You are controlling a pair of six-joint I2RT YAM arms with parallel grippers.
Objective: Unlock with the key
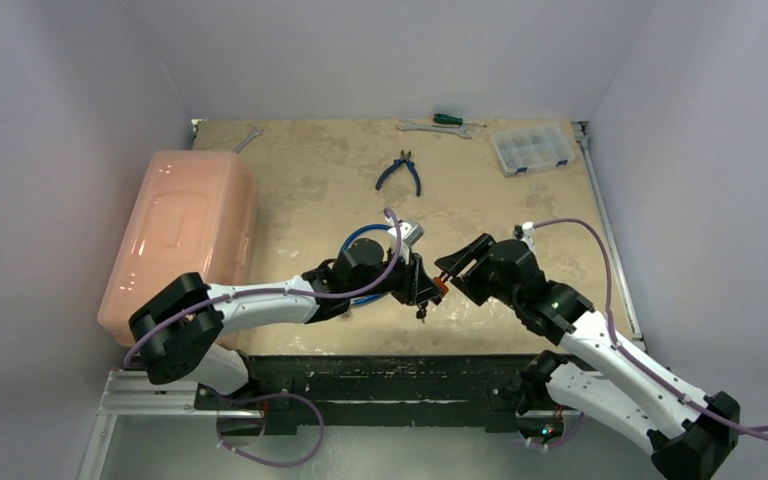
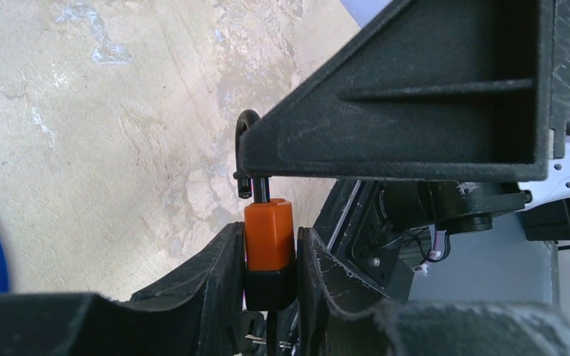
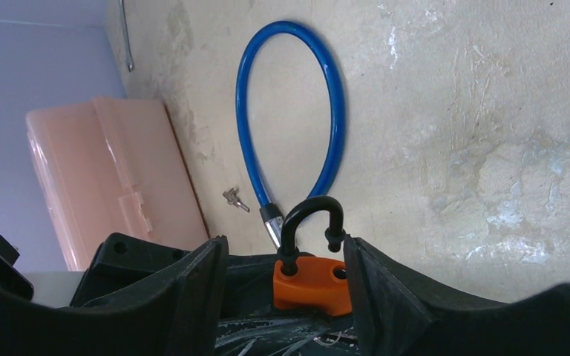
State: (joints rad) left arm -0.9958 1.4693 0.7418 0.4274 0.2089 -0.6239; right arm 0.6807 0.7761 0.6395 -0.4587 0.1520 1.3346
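The left claw (image 2: 269,236) is closed tight on the orange padlock (image 3: 309,288). Its two fingers press the flat sides of the body and hold it off the table (image 3: 490,111), with the shackle (image 3: 310,208) pointing away from the wrist. The right claw (image 3: 283,248) stands wide open and grips nothing. Its fingers straddle the lock, one on each side and clear of the body, and the shackle rises in the gap between them. Seen from the left wrist, one of those fingers crosses in front of the shackle's bend. One shackle leg sits in the body while the other ends just above its hole, so the lock looks sprung. By my reading the turn of the key is done or nearly so, and the step in hand is freeing the shackle. From above, a small dark piece (image 1: 421,313) hangs beneath the body, probably the key in its slot, though it is too small to be sure. The next move calls for the right claw to close on the shackle, or on that key, without knocking the body askew in the left claw's hold. Beyond the right claw's fingertips lie a blue cable lock (image 3: 330,104) and a small loose key (image 3: 231,197), with a pink toolbox (image 3: 111,178) farther off.
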